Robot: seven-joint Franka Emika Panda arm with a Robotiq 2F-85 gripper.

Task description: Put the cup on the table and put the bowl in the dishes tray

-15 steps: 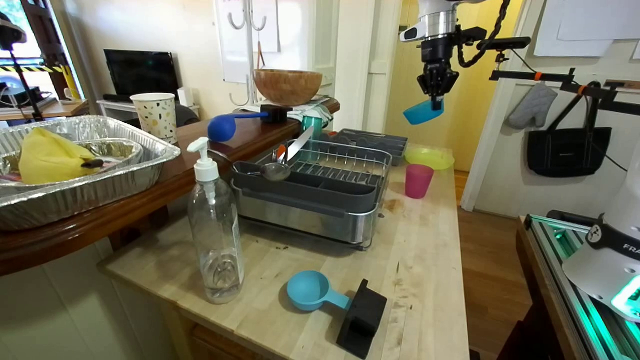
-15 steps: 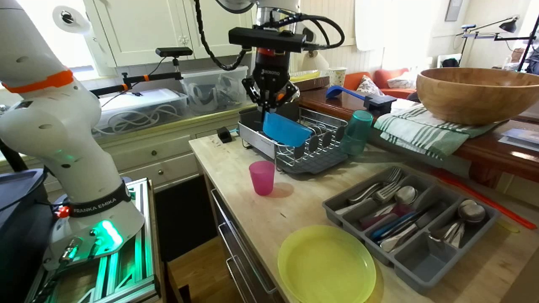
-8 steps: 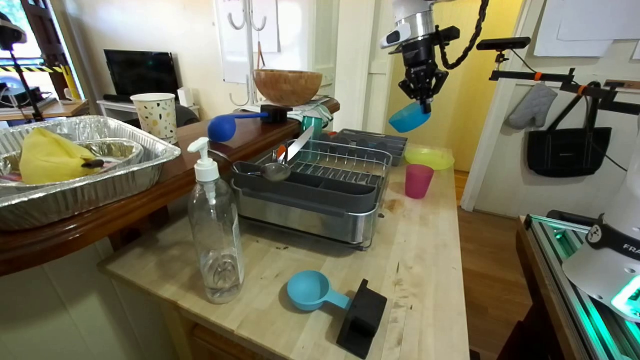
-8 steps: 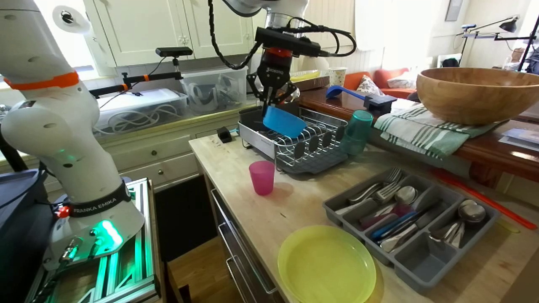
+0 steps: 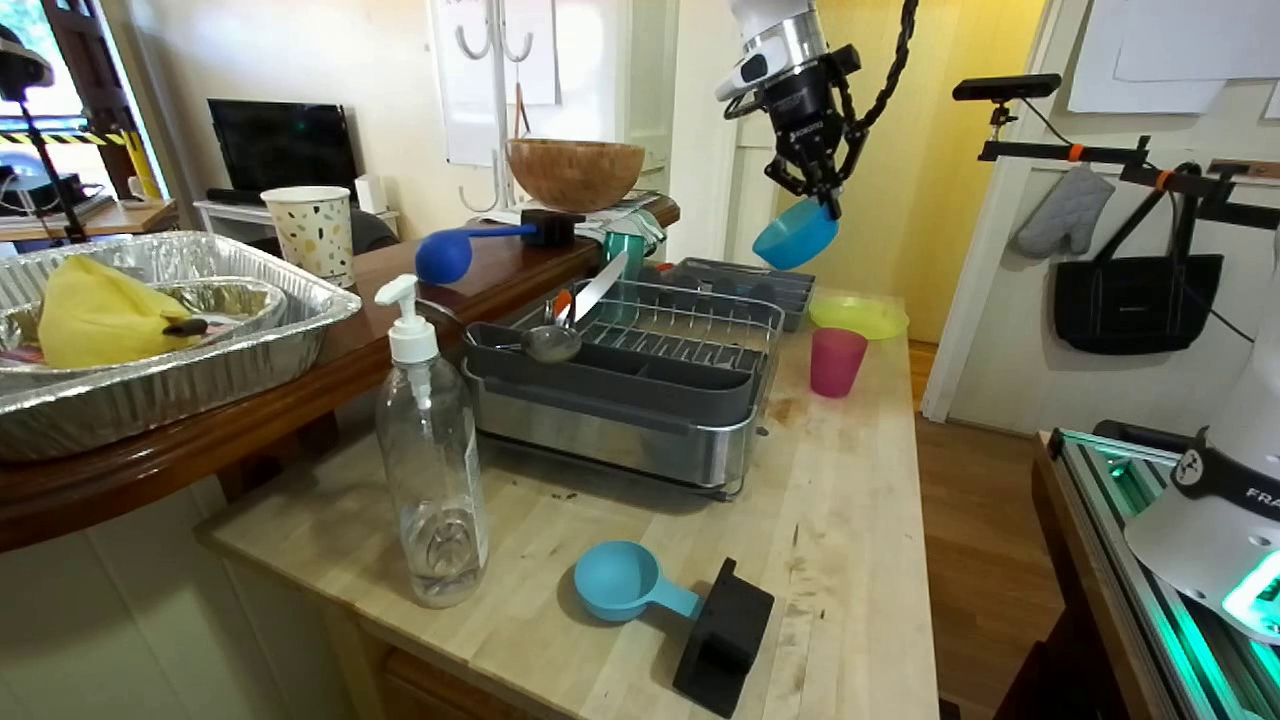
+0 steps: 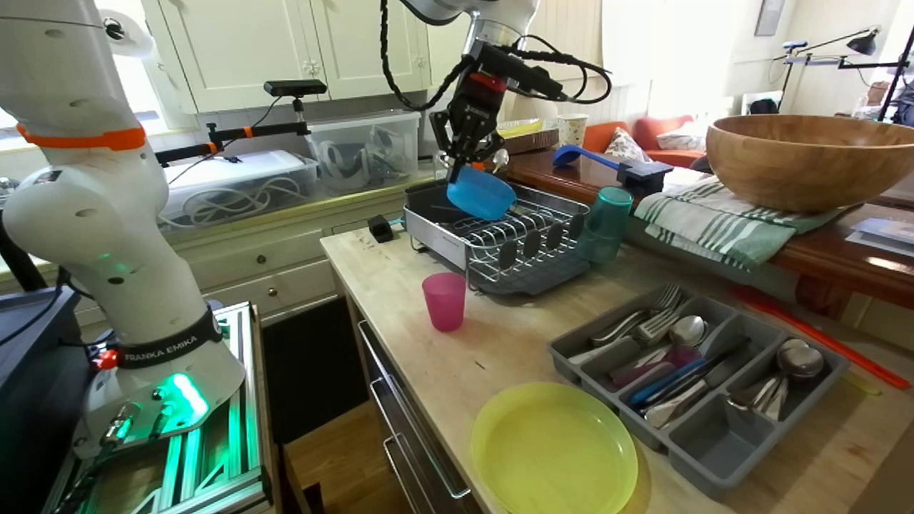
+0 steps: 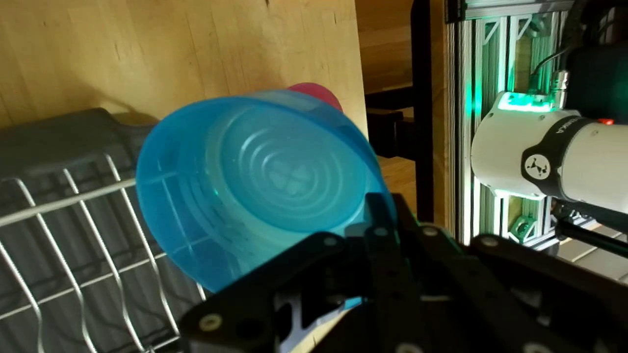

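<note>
Wrist view: the blue bowl point(image 7: 289, 171) is held tilted, its rim pinched by the gripper point(image 7: 390, 203), closed upon it. In both exterior views, it is seen in the air near the dish rack point(image 6: 437, 239). The pink cup point(image 6: 444, 303) is placed upright near the bench point(image 6: 514, 343) edge faced by the robot base point(image 6: 157, 400).

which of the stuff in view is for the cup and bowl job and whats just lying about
For the job:
blue bowl, held at its rim in the hand
pink cup, standing on the table
grey dish rack

Just lying about:
yellow plate
cutlery tray
pump bottle
light-blue scoop
wooden bowl
foil pan
</note>
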